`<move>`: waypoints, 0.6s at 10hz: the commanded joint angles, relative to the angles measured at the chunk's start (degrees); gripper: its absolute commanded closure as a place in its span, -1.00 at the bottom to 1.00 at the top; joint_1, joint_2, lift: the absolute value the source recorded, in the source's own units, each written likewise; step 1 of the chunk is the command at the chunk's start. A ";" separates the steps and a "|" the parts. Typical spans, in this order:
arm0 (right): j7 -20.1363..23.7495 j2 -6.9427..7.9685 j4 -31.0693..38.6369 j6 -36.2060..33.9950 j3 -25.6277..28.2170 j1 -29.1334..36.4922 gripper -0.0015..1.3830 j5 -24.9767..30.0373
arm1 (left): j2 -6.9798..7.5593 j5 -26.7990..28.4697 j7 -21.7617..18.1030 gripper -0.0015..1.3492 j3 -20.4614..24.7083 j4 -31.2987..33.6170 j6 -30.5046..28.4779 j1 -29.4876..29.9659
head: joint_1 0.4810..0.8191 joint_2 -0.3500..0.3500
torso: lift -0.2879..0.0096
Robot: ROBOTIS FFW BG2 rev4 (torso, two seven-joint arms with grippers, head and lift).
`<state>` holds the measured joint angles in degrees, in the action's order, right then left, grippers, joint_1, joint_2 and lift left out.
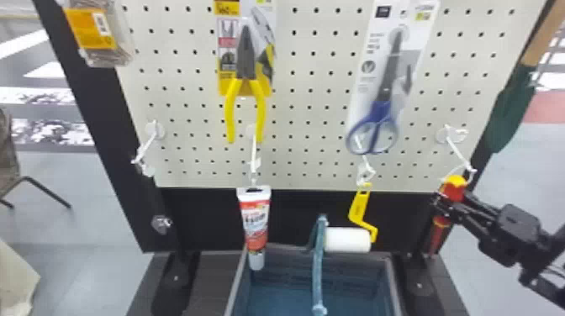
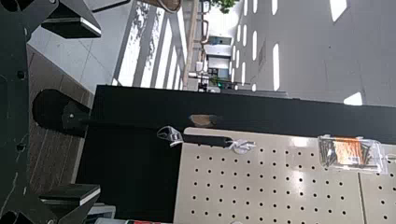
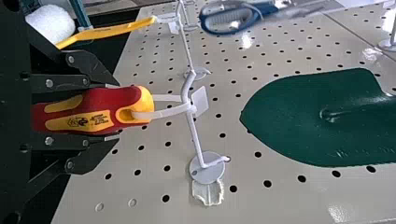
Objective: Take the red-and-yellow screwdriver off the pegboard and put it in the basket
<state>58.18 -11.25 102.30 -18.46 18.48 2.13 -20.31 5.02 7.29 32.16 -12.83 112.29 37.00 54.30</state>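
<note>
Currently gripping the red-and-yellow screwdriver [image 3: 127, 97] around its handle, between the jaws of the right gripper [image 1: 450, 206]. Tethered by a white loop [image 3: 164, 113] through the handle's yellow end to a hook [image 3: 193, 133] on the pegboard [image 1: 309, 166], near its lower right corner in the head view. Over at the left gripper [image 2: 99, 109], with jaws spread wide. Down at the pegboard's foot, out of the head view, well below the hook.
</note>
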 commanded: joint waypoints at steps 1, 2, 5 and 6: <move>0.00 0.00 -0.13 0.00 -0.02 -0.01 0.56 0.01 | -0.01 0.09 0.00 -0.81 0.00 0.00 0.00 0.00 | -0.60 0.00 | 0.26; 0.00 0.00 -0.27 0.00 0.07 -0.01 0.56 -0.08 | -0.01 0.09 0.00 -0.81 0.00 0.00 0.09 0.00 | -0.60 0.00 | 0.26; 0.00 -0.09 -0.41 -0.18 -0.02 -0.13 0.56 -0.26 | -0.01 0.09 0.00 -0.81 0.00 0.00 0.00 0.00 | -0.60 0.00 | 0.26; 0.09 -0.09 -0.69 -0.18 -0.02 -0.13 0.56 -0.35 | -0.01 0.09 0.00 -0.81 0.00 0.00 0.00 0.00 | -0.60 0.00 | 0.26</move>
<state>58.24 -11.30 101.79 -18.63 18.47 1.99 -20.62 5.01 7.38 32.16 -12.83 112.29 37.00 54.30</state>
